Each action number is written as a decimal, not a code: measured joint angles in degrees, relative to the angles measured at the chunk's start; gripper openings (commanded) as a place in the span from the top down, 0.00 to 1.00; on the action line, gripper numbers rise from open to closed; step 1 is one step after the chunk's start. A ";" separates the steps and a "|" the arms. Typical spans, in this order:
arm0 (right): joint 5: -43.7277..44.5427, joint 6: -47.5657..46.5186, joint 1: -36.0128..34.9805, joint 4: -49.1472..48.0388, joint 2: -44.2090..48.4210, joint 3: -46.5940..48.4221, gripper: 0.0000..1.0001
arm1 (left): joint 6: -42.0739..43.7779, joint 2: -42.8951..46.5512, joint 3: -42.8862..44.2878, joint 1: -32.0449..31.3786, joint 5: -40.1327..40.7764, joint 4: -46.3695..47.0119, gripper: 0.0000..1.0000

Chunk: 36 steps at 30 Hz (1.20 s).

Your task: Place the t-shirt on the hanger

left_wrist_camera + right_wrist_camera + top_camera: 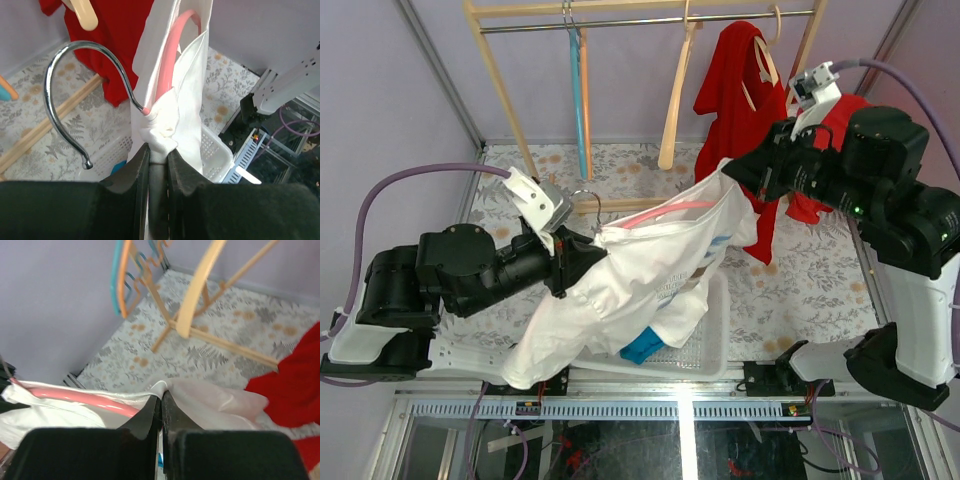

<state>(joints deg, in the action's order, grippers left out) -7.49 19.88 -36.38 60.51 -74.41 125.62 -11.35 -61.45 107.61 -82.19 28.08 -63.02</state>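
**White t-shirt stretched between both arms, pink hanger inside it**

The t-shirt [640, 270] is white, soft and much wrinkled, with faint bluish marks showing through the cloth. It hangs in the air over the middle of the bench [810, 280], pulled from about 9 o'clock toward 2 o'clock. Its lower part falls down toward 7 o'clock. One arm of the hanger [665, 210], pale pink and thin, shows inside the open edge of the shirt. Its metal hook [65, 100] sticks out free at the left end.

The left fingers [159, 150] are pressed narrow on a knot of white cloth at the neck of the hanger. The right fingers [160, 399] are pinched together on a fold of the shirt at its far end.

There is one basket [715, 340], of white plastic, at 6 o'clock under the shirt. Inside it lies one blue cloth [642, 348], partly covered.

On the wooden rack [500, 75] at 12 o'clock I count four more hangers. They are one light blue hanger [577, 90], one orange beside it, one bare beige wooden hanger [675, 110], and one beige carrying a red garment [735, 80]. More red cloth is near the right arm. I cannot tell if it is a second garment.
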 measured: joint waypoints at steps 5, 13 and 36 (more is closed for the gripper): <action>-5.75 0.07 0.02 -3.02 -2.45 5.33 1.00 | 3.74 -0.57 1.68 0.00 0.42 3.58 1.00; -19.19 4.17 0.02 -17.03 6.03 -18.43 1.00 | 7.23 2.05 -7.80 0.00 0.02 14.32 1.00; -20.79 6.75 -11.47 -28.52 10.91 -40.46 1.00 | 7.78 8.68 -30.18 0.07 0.59 25.35 1.00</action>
<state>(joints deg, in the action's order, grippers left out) -28.27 26.63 -47.86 31.99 -63.51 85.17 -3.57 -52.77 77.43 -82.13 28.67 -37.67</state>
